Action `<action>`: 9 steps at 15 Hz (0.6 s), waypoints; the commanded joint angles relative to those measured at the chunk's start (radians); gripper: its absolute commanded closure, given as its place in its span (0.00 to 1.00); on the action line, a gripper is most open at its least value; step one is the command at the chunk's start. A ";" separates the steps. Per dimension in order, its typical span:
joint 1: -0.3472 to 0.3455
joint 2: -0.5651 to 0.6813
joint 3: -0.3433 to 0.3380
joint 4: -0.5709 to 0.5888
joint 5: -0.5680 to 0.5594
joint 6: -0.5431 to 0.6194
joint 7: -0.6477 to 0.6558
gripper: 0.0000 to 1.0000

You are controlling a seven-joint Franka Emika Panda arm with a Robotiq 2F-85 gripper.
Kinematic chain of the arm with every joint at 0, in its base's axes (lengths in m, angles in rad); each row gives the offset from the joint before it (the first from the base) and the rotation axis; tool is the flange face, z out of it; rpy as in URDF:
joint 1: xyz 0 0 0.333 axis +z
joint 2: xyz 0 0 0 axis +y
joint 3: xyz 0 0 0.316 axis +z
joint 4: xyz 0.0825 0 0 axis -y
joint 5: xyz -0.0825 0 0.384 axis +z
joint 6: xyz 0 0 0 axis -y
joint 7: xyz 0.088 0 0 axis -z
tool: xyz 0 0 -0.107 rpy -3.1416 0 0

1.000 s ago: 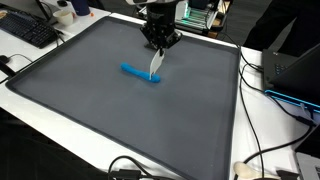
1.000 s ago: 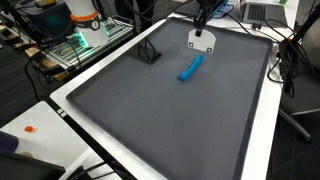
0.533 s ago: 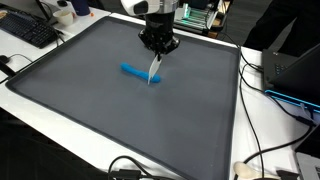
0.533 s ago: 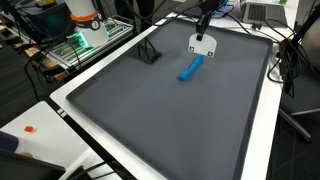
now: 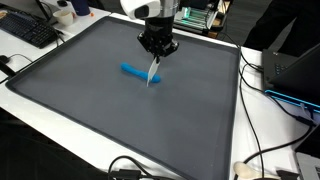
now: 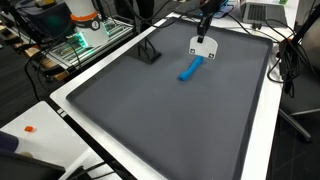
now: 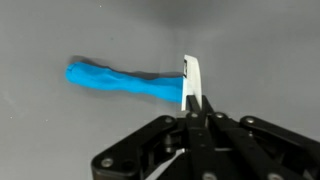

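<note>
Grey mat (image 5: 120, 125), dark rim all round: wide bare stretch near and left, far rim close behind the arm. Black stand (image 6: 150, 53) on the far part, well apart. Gripper (image 5: 157, 50) clamped tight on thin white card (image 7: 191, 82), drifted slightly nearer over the last second. Card edge now squared against right end of blue strip (image 7: 118, 81), lying flat in far half of mat. Actual contact unclear.

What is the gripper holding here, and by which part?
A white flat tool, pinched at its upper end between the shut jaws; its lower end hangs at one end of the blue roll.
</note>
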 commanded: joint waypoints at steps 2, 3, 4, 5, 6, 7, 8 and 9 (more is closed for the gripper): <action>0.022 0.032 -0.020 0.011 -0.033 0.025 -0.011 0.99; 0.024 0.037 -0.021 0.013 -0.035 0.024 -0.010 0.99; 0.025 0.041 -0.021 0.015 -0.036 0.025 -0.011 0.99; 0.026 0.045 -0.022 0.016 -0.038 0.025 -0.011 0.99; 0.027 0.048 -0.023 0.017 -0.039 0.027 -0.010 0.99; 0.028 0.051 -0.025 0.017 -0.040 0.029 -0.010 0.99; 0.029 0.053 -0.027 0.017 -0.041 0.030 -0.009 0.99; 0.029 0.055 -0.029 0.017 -0.042 0.034 -0.008 0.99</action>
